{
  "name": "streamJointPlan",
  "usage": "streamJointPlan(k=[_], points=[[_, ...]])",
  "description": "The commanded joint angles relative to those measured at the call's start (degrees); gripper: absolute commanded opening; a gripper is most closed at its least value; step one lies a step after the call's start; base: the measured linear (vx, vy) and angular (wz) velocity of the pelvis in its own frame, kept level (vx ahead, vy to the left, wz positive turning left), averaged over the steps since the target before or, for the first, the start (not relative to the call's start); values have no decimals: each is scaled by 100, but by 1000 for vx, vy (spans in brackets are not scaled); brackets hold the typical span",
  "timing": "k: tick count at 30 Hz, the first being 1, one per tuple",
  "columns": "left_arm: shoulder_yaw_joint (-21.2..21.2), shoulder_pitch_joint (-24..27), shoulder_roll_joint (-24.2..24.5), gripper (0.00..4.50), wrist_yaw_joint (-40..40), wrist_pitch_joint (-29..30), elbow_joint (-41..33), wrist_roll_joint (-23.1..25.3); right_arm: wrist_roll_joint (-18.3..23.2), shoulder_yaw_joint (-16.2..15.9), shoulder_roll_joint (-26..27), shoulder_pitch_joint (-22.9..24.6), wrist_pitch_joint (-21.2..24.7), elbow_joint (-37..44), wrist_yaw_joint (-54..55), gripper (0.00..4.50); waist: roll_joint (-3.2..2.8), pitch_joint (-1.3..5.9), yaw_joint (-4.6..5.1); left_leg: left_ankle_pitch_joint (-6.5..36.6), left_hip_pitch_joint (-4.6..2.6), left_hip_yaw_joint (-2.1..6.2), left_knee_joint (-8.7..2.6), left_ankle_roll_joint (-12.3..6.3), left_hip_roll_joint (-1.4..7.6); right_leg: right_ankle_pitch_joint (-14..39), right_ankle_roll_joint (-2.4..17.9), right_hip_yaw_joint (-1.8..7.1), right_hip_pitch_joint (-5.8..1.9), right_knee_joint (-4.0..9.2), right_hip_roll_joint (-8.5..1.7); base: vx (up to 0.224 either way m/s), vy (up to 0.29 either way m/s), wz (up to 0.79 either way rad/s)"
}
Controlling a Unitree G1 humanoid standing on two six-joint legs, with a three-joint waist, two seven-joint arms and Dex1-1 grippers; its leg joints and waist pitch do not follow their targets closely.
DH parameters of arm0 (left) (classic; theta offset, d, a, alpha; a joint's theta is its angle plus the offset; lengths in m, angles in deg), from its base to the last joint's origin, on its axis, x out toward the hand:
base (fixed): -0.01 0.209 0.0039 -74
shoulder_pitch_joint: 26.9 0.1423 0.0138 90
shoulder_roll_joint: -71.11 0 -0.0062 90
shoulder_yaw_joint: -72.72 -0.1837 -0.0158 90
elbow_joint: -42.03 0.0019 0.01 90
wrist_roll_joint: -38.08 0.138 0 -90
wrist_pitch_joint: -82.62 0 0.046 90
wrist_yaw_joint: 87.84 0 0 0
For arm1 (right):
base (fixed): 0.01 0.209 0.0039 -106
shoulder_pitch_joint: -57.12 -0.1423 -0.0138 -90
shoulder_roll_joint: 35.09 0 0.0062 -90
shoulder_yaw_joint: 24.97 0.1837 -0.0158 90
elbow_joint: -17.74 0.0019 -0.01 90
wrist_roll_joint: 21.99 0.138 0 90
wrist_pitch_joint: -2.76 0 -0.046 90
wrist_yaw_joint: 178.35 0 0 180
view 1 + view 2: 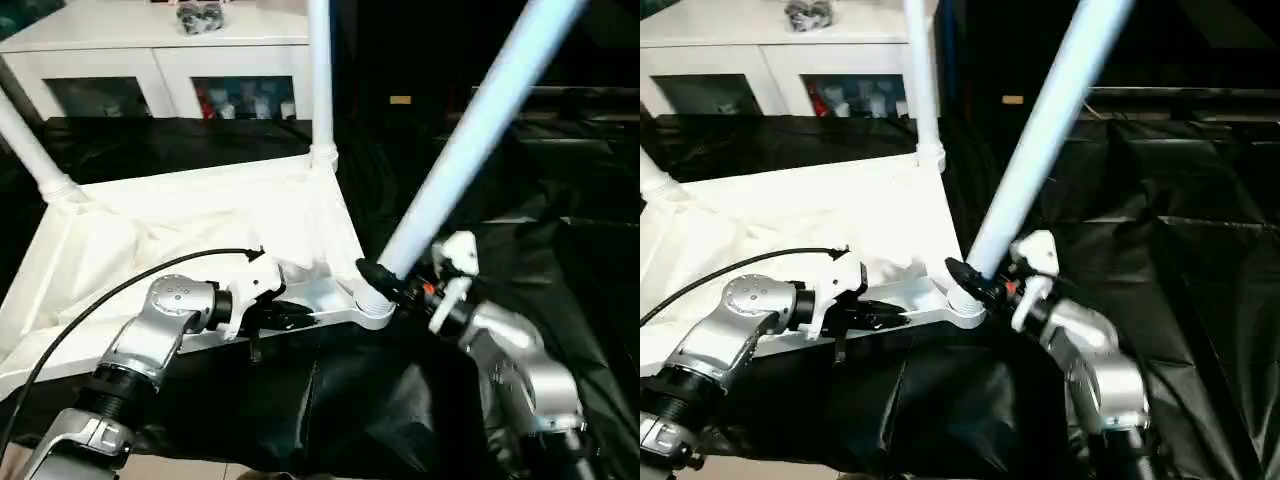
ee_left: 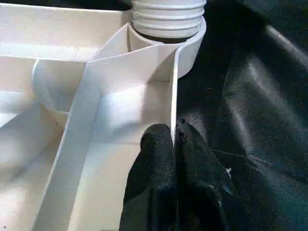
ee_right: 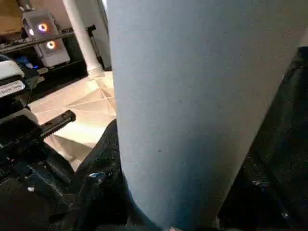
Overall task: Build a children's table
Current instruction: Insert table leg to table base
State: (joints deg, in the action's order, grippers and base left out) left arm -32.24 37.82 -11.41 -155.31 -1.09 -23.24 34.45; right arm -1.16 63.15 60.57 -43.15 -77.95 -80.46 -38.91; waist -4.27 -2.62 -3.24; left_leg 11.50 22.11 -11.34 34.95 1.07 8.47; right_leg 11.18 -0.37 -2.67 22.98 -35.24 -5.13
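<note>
Tabletop [image 1: 200, 225] lies underside-up; left gripper [image 2: 174, 137] pinched shut on its near rim, just beside the corner socket [image 1: 372, 305]. Right gripper [image 1: 392, 278] clamps the leg [image 1: 480, 130] directly above that socket. Leg's long axis leans away; judged not yet upright.

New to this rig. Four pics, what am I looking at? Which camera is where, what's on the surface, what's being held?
It is a humanoid robot with two silver arms, each ending in a two-fingered black gripper. The two wide pictures come from a stereo camera on its head, looking down over the forearms. The two close-ups come from cameras on the wrists.

On black sheeting lies a white tabletop, upside down, ribs up. Two legs already stand in its far corner sockets.

The left gripper is shut on the tabletop's near edge wall, steadying it. The right gripper clasps a third leg, tilted, its lower end at the near corner socket. A white cabinet stands behind.
</note>
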Motion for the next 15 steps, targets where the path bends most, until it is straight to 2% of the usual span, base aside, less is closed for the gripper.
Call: streamJointPlan(k=[1,4,6,7,8,9,10,12,15], points=[[185,-230,39,0,191,-25,-45,-89,-224,-9,-68,250,-50,-276,113,190,-21,357,6,1473,-127,236,-505,-109,459,637,1577,244,-245,397,-396,0,0,0],[181,-216,46,0,189,-21,-64,-83,-417,-180,-163,246,-75,-197,124,190,-15,347,7,1509,-128,240,-517,-97,454,729,1538,241,-248,402,-386,0,0,0],[168,-190,64,0,185,-31,-81,-64,-758,-456,-324,220,-71,-150,135,190,8,349,9,1467,-123,240,-513,-103,454,726,1519,243,-253,403,-384,0,0,0],[168,-190,64,0,185,-31,-81,-64,-758,-456,-324,220,-71,-150,135,190,-7,347,6,1414,-122,237,-510,-114,452,701,1506,244,-253,398,-384,0,0,0],[156,-162,84,0,180,-34,-105,-47,-929,-615,-403,199,-26,-121,128,190,-5,340,16,1456,-117,238,-513,-122,450,752,1503,244,-248,404,-384,0,0,0],[147,-136,100,0,174,-38,-126,-32,-1049,-716,-442,176,-11,-111,135,190,41,341,16,1450,-116,234,-511,-132,448,779,1492,246,-256,414,-385,0,0,0],[144,-102,117,0,167,-28,-164,-29,-1112,-807,-469,140,57,-82,111,190,19,338,6,1453,-121,242,-515,-132,453,854,1480,246,-250,409,-390,0,0,0],[146,-59,135,0,159,-13,-215,-30,-1129,-880,-476,93,116,-59,87,190,68,328,19,1523,-116,239,-521,-138,458,1025,1444,260,-244,430,-400,0,0,0],[170,-10,165,0,145,47,-296,-68,-1078,-985,-528,-16,170,-75,-78,190,61,334,26,1500,-114,245,-519,-147,460,1069,1422,262,-240,429,-401,0,0,0]])
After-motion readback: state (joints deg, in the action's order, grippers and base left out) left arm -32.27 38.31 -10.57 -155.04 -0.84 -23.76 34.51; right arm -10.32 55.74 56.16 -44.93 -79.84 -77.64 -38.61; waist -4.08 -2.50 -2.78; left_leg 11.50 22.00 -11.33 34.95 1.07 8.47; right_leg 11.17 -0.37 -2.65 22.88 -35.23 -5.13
